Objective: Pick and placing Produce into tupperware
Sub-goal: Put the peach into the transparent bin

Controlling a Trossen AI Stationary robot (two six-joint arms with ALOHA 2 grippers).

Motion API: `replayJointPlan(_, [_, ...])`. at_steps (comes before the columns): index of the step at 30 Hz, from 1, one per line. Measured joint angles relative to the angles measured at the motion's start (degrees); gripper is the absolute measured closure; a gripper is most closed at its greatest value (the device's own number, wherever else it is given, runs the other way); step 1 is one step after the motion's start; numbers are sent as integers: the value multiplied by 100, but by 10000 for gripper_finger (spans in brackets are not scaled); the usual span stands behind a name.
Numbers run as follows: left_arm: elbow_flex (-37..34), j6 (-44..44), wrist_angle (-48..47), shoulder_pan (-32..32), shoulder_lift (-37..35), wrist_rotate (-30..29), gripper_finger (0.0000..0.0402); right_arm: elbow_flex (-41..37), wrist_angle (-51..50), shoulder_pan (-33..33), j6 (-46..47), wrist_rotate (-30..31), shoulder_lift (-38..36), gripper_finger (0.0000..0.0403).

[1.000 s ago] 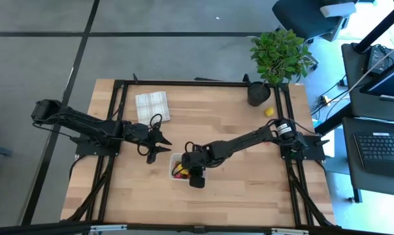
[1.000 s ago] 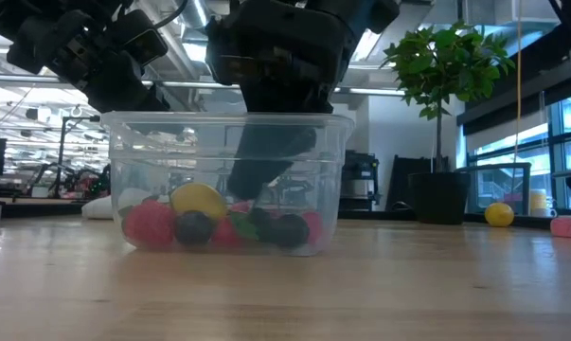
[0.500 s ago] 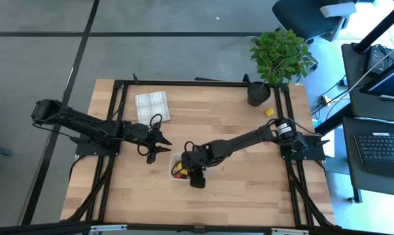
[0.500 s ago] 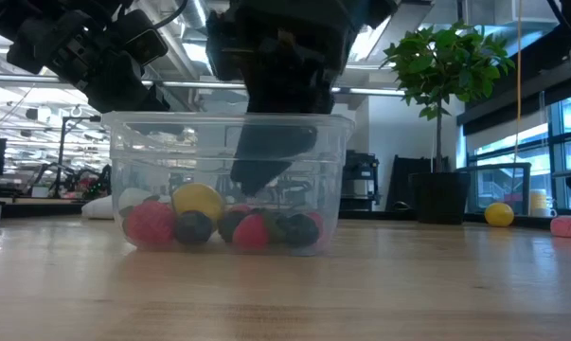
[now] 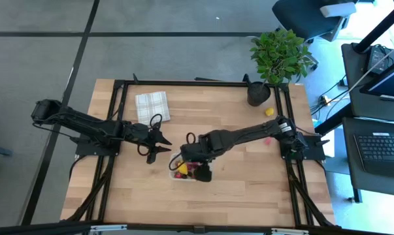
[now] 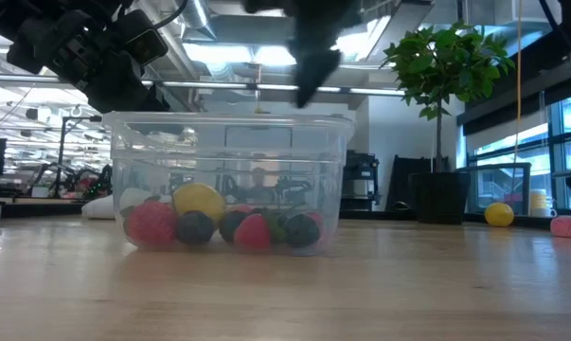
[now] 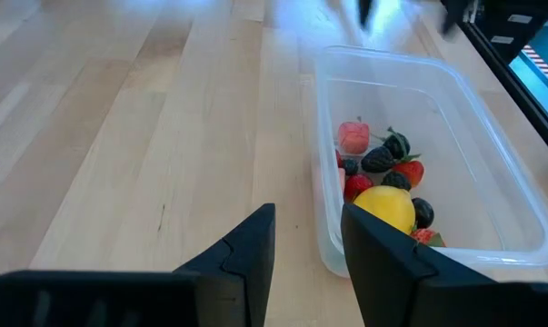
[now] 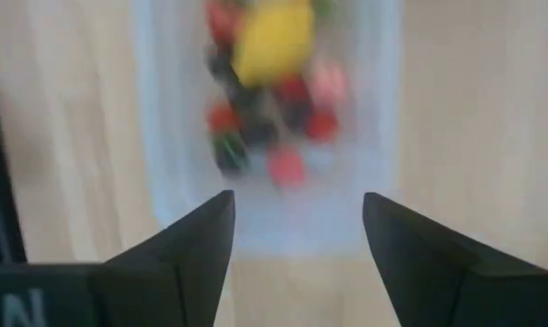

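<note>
The tupperware (image 5: 185,169), a clear tub, stands near the table's middle and holds the produce (image 6: 219,225): a yellow lemon (image 7: 383,208) with red, pink and dark berries. My right gripper (image 5: 195,162) hangs open above the tub, clear of its rim, and looks straight down on the fruit (image 8: 272,100); in the low view it is only a dark shape (image 6: 313,52) above the tub. My left gripper (image 5: 159,145) is open beside the tub's left side, fingers (image 7: 246,250) pointing along its wall.
A yellow piece (image 5: 269,111) and a pink piece (image 5: 268,139) lie loose on the table's right side. A potted plant (image 5: 278,55) stands at the far right corner. A checked folded cloth (image 5: 152,106) lies at far left. Bare wood stretches toward the near edge.
My right gripper has risen out of the tub, from down among the fruit to well above the rim. A red berry now lies at the front of the pile where the fingers were, and the neighbouring berries have shifted a little.
</note>
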Motion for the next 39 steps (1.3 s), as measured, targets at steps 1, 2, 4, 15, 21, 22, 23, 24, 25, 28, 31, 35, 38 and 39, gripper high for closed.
replayJointPlan(1, [0, -2, 0, 2, 0, 2, 280, 130, -382, -22, 66, 7, 0, 159])
replayJointPlan(2, [0, -6, 0, 0, 0, 0, 280, 229, -746, -37, 128, 33, 0, 159])
replayJointPlan(4, [0, -15, 0, 2, 0, 0, 280, 307, -1361, -61, 128, 44, -43, 159])
replayJointPlan(15, [0, -9, 0, 0, 0, 0, 280, -1552, -1557, 26, 474, 332, -1262, 159])
replayJointPlan(21, [0, -7, 0, 0, 0, 2, 280, -3236, -696, -34, 1057, 331, -2668, 159])
replayJointPlan(22, [0, -7, 0, 0, 0, 0, 280, -3525, -590, -69, 1215, 334, -2936, 159])
replayJointPlan(23, [0, -4, 0, 2, 0, 0, 280, -3806, -481, -106, 1386, 355, -3226, 159])
replayJointPlan(24, [0, -4, 0, 2, 0, 0, 280, -4095, -373, -138, 1597, 410, -3513, 159])
replayJointPlan(25, [0, -3, 0, 0, 0, 2, 280, -4370, -286, -176, 1844, 495, -3789, 159])
replayJointPlan(28, [0, -2, 1, 1, 0, 1, 280, -5128, -265, -265, 2736, 816, -4532, 159])
replayJointPlan(31, [0, -2, 0, 0, 0, 2, 280, -5778, -264, -322, 3936, 998, -5173, 159])
replayJointPlan(35, [0, 0, 0, 2, 0, 0, 280, -6527, -102, -323, 5324, 1003, -5721, 159])
replayJointPlan(38, [0, 36, 1, 2, 0, 0, 280, -6992, -44, -323, 6111, 1013, -5863, 159])
replayJointPlan(39, [0, 47, 2, 2, 0, -3, 280, -7139, -38, -326, 6405, 1018, -5873, 159])
